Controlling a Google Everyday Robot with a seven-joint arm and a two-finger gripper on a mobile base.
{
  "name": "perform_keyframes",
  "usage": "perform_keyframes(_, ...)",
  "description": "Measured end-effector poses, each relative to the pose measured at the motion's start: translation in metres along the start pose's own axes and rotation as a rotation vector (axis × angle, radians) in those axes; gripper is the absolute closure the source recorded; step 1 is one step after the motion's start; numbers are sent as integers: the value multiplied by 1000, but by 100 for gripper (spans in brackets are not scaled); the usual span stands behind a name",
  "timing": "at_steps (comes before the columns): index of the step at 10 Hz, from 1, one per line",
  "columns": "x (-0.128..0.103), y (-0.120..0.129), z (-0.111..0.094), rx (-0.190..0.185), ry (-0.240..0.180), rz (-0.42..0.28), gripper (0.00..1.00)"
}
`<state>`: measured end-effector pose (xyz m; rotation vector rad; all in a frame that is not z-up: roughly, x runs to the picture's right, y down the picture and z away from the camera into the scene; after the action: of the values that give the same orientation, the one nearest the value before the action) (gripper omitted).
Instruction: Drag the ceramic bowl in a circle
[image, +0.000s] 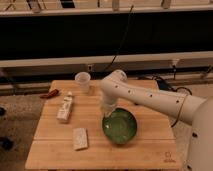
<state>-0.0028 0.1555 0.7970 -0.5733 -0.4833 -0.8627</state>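
The ceramic bowl (120, 127) sits upright on the wooden counter (52, 152), right of centre and nearer the front edge than the back. The gripper (107, 111) is down at the bowl's upper-left rim, on an arm (150, 99) that reaches in from the right. It is clamped on that rim.

The bowl is probably rigid and fairly heavy for its size. Its glossy glaze likely makes it slippery to pinch, and it could chip if knocked or dropped off an edge. The rim looks like the sensible hold, with the wall pinched inside and out and the pull kept low so the bowl slides rather than tips.

3 things lie close enough to limit the circle:
- A translucent cup (82, 81) stands behind and to the left; it is light and easily toppled.
- A small carton (65, 108) lies to the left.
- A pale block (79, 138) lies near the front left.

A red object (50, 94) rests at the far left edge, well apart. The front and right edges of the counter are the nearer risk.
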Motion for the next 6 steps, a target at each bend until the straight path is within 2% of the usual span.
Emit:
perform_keyframes(1, -17, 9, 2, -5, -9, -15, 100)
perform_keyframes(3, -26, 26, 1, -12, -18, -9, 100)
perform_keyframes(5, -16, 57, -3, -22, -17, 22, 100)
perform_keyframes(6, -4, 78, -6, -32, -10, 46, 100)
